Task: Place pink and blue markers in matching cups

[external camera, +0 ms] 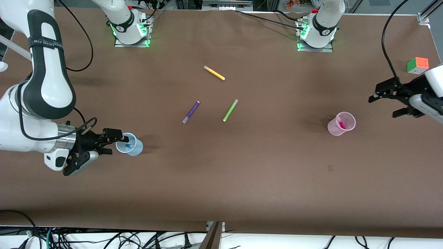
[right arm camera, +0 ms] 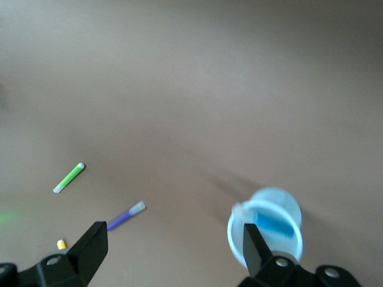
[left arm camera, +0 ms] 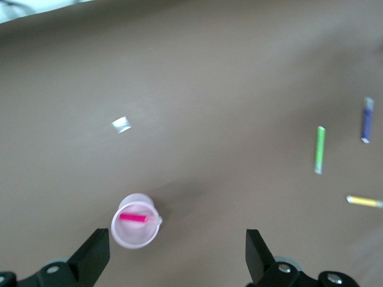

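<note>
Cups first, since both already hold their pens. Nearest the front camera, at the right arm's end of the table, the blue cup (external camera: 129,145) stands with the blue marker (external camera: 128,146) leaning inside it; the right gripper (external camera: 111,141) hovers high over the cup area, jaws spread and empty, which reads as a release just made. A little farther from the camera, toward the left arm's end, the pink cup (external camera: 342,123) holds the pink marker (external camera: 341,123) tilted against its wall. The left gripper (external camera: 389,103) hangs in the air near that end of the table, well apart from the pink cup, fingers wide and holding nothing, and that arm is still moving. By my judgement both placements are done and only the arms' retreat is left.

Farther up the middle lie 3 spare pens, well apart from either cup: the purple pen (external camera: 191,112), the green pen (external camera: 230,110) and, farthest, the yellow pen (external camera: 214,73). A colour cube (external camera: 417,65) rests near the table edge at the left arm's end.

The brown table (external camera: 242,180) is flat and matte; cables trail along its near edge
</note>
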You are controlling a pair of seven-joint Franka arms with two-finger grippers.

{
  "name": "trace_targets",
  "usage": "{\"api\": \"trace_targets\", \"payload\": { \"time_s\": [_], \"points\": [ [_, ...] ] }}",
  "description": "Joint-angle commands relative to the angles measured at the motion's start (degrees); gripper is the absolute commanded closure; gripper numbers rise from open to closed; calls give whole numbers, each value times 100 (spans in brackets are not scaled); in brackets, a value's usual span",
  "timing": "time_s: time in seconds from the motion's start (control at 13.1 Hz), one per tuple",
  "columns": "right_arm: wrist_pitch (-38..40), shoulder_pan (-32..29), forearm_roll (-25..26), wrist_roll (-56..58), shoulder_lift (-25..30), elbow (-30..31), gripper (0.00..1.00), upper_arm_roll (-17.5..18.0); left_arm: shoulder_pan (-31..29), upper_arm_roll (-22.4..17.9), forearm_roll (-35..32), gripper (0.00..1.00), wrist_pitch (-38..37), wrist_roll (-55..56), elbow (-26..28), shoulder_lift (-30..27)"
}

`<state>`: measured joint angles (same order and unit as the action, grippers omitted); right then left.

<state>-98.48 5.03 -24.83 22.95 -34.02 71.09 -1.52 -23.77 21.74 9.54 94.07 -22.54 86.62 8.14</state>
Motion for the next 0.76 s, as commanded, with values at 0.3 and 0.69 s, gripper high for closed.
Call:
{"api": "trace_targets", "payload": {
  "time_s": [0.3, 0.69],
  "points": [
    [2050, 24, 1752, -1889, 570, -825, 0, 2, 1014, -64, -1068, 0, -820, 2868, -690, 241],
    [1756, -10, 2316, -2251, 1896, 708, 0, 134, 1514, -73, -1085, 0, -1372, 3642, -620, 258]
  ]
}}
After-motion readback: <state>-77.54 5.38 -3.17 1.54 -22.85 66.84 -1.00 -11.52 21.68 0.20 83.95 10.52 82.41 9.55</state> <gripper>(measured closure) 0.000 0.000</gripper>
